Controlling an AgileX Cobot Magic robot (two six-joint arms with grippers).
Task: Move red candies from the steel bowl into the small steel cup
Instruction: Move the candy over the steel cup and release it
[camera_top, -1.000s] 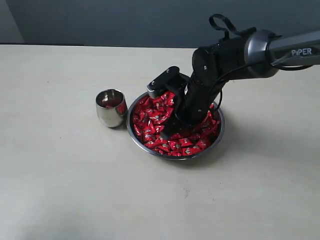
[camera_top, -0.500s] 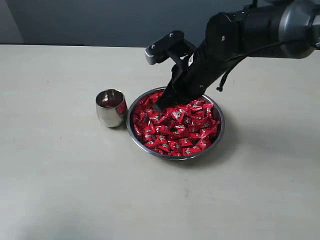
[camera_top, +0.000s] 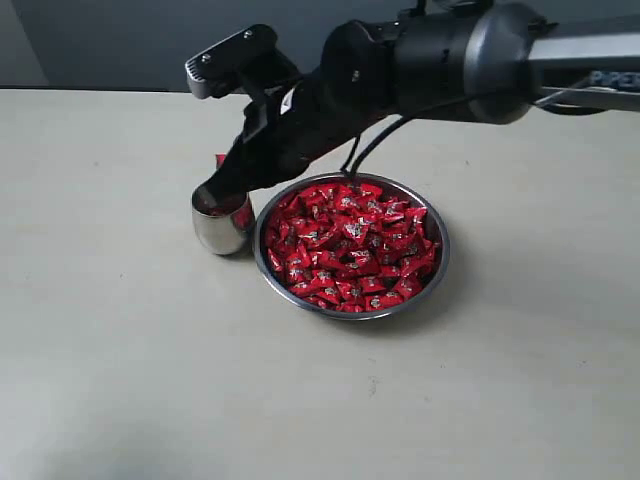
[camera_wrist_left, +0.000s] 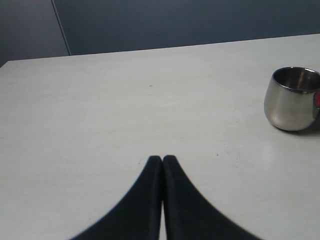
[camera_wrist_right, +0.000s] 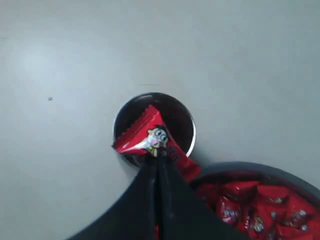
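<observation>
Presently, listed per view, all places given re: the small steel cup.

**Ext. view**
- right gripper (camera_top: 210, 188): reaching over from the bowl side, tips hanging just above the cup mouth. Its load is too hidden to read here.
- small steel cup (camera_top: 221, 230): standing upright on the table (camera_top: 120, 350). The inside is showing reddish; candy or reflection, cannot tell.
- steel bowl (camera_top: 441, 268): sitting just beside the cup, nearly touching. It is holding a large qty of red candies (camera_top: 350, 245), heaped close to rim level.

**Left wrist view**
- left gripper (camera_wrist_left: 162, 160): jaws lying together w/ nothing btwn them, parked well apart from the cup, prob. keeping clear of the working arm.
- small steel cup (camera_wrist_left: 290, 100): sitting side-on, so contents are not showing.

**Right wrist view**
- right gripper (camera_wrist_right: 159, 161): jaws clamping one red candy (camera_wrist_right: 145, 135) by a wrapper edge, w/ the printed face pointing at the camera.
- one red candy: hanging squarely over the cup mouth, prob. positioned so that letting go drops it straight in.
- small steel cup (camera_wrist_right: 179, 116): the interior is looking dark and is mostly covered by the candy, so the qty inside is not readable.
- steel bowl (camera_wrist_right: 240, 167): lying just beside the cup, red candies (camera_wrist_right: 250, 205) filling it.
</observation>
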